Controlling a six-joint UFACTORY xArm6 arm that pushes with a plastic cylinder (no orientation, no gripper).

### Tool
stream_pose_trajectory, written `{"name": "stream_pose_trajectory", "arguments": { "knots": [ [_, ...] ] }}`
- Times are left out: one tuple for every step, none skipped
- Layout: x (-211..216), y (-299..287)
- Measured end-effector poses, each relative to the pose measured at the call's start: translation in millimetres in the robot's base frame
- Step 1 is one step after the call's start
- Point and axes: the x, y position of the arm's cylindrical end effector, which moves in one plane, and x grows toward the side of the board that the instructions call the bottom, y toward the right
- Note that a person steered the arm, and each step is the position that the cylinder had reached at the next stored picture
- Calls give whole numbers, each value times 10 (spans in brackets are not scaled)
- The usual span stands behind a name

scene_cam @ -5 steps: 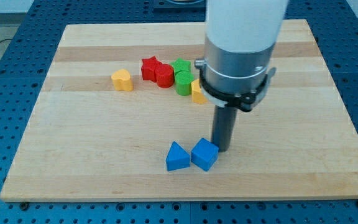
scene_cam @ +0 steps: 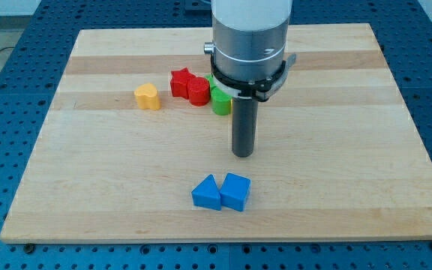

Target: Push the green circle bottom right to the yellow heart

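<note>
The green circle (scene_cam: 220, 103) sits near the board's middle top, partly hidden behind the arm. The yellow heart (scene_cam: 148, 97) lies to its left, apart from it, with two red blocks between them. My tip (scene_cam: 243, 154) rests on the board below and slightly right of the green circle, not touching any block. A second green block and another yellow block behind the arm are hidden now.
A red star (scene_cam: 180, 81) and a red rounded block (scene_cam: 198, 91) touch each other left of the green circle. A blue triangle (scene_cam: 207, 193) and a blue cube (scene_cam: 235, 191) sit together near the board's bottom edge. The wooden board (scene_cam: 88, 187) lies on a blue perforated table.
My tip moved up and to the left, away from the blue cube. The two blue blocks have shifted slightly left and down.
</note>
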Motion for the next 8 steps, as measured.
{"name": "stream_pose_trajectory", "arguments": {
  "knots": [
    [0, 182],
    [-129, 557],
    [-543, 626],
    [-877, 517],
    [-959, 199],
    [-835, -355],
    [-634, -722],
    [-567, -731]
  ]
}}
